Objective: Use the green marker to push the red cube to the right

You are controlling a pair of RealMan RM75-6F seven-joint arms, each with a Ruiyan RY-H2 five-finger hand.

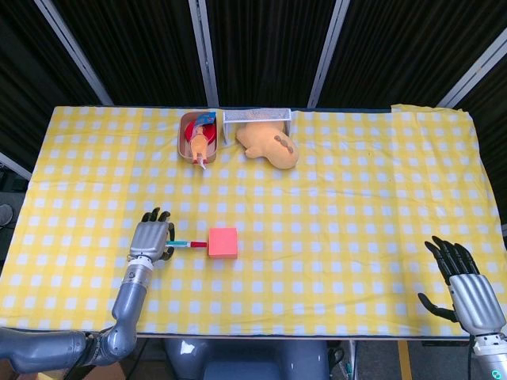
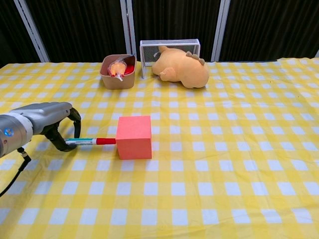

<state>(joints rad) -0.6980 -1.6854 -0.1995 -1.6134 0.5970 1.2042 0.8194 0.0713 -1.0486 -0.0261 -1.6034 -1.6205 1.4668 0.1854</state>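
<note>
I see open bench (image 2: 234, 149) right of the red cube (image 2: 134, 137); plush toy (image 2: 182, 67) and bowl (image 2: 117, 72) sit far back.

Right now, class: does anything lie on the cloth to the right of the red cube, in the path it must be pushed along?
Nothing visible does. Right of the cube is only bare cloth; the plush sits far behind.

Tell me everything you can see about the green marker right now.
The green marker is a slim pen with a green barrel, a white band and a red cap end. It lies roughly level, just above the yellow checked tablecloth, pointing right. The left hand grips its back end; its red tip meets the left face of the red cube.
</note>
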